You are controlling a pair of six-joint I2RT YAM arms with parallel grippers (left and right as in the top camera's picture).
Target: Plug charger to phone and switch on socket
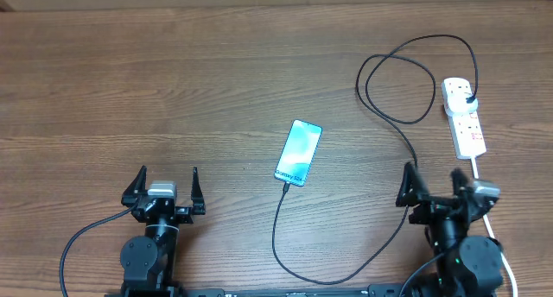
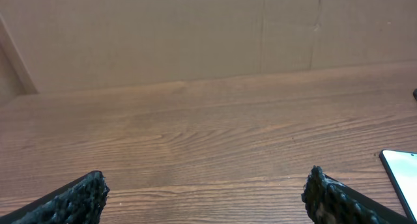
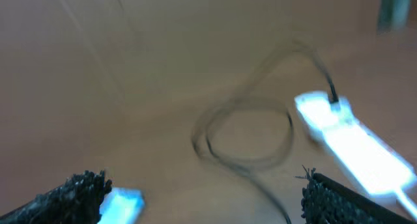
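Phone (image 1: 298, 152) between left claw (image 1: 168, 176), right claw (image 1: 432, 183)

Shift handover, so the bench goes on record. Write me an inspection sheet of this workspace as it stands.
Surface: wooden table, brown grain.
Job's things: phone lies flat mid-table, screen lit. The socket is at the far right; its switch state is too small to tell.
Clutter: nothing seen.
Grippers: left end effector and right end effector are both open, holding nothing, at the near edge.
Cables: charger runs from the phone's near end and loops round to its black plug in the socket. Whether the tip is seated cannot be told. A white cord leaves the socket toward the right arm.
Surroundings: plain beige wall behind the table.
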